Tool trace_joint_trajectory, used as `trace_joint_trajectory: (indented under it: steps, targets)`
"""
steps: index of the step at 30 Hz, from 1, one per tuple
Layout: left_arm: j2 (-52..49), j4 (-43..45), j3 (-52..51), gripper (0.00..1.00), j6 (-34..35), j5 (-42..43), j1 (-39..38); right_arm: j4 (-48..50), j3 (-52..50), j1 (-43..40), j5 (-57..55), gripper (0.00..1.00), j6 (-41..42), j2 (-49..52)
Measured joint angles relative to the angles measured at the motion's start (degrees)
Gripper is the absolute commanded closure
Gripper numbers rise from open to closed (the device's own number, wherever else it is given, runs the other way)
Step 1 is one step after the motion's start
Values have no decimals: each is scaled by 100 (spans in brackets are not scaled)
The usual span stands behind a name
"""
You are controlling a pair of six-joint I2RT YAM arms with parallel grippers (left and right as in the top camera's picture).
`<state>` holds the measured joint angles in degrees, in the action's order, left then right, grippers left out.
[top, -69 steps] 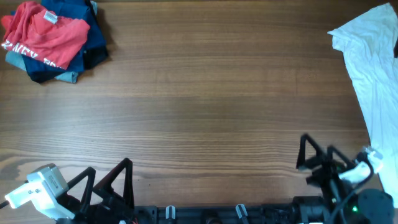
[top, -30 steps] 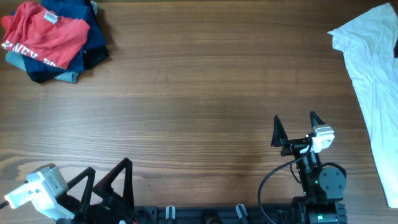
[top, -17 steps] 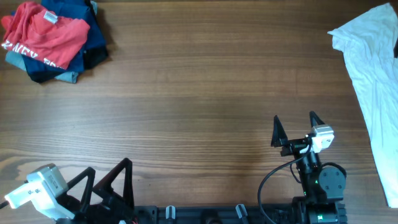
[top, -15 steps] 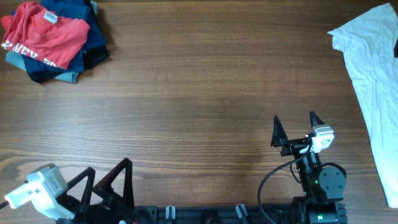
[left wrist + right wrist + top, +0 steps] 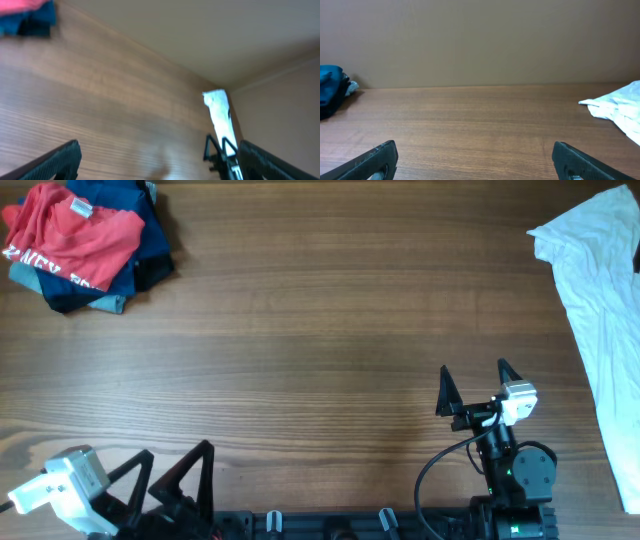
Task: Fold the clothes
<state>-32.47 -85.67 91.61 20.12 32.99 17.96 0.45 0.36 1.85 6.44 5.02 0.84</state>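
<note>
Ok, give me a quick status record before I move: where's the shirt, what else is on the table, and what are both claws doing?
shirt: red T-shirt, crumpled, lying on the dark blue garments, far left corner of the table
other cloth: white garment, along the right edge
left arm: left claw open, empty, near edge
right arm: right claw open, empty, over bare wood
contact: neither claw touches the shirt
folding: not begun
</note>
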Motion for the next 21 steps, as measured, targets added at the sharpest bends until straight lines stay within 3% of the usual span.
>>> trace_joint_trajectory:
  steps: [6,16,18,21]
  targets:
    - [1202,1980,-1742,0,229,-518,-960,-4,0,0,17,1,2,0]
    - [2339,6754,-6561,0,306,-748,-1637,0,0,0,22,1,0,0]
    - [2520,7458,-7147,0,308,-881,-1641,-2,0,0,22,0,0,0]
    - [2809,7775,-7735,0,308,-1071,-1641,-2,0,0,22,1,0,0]
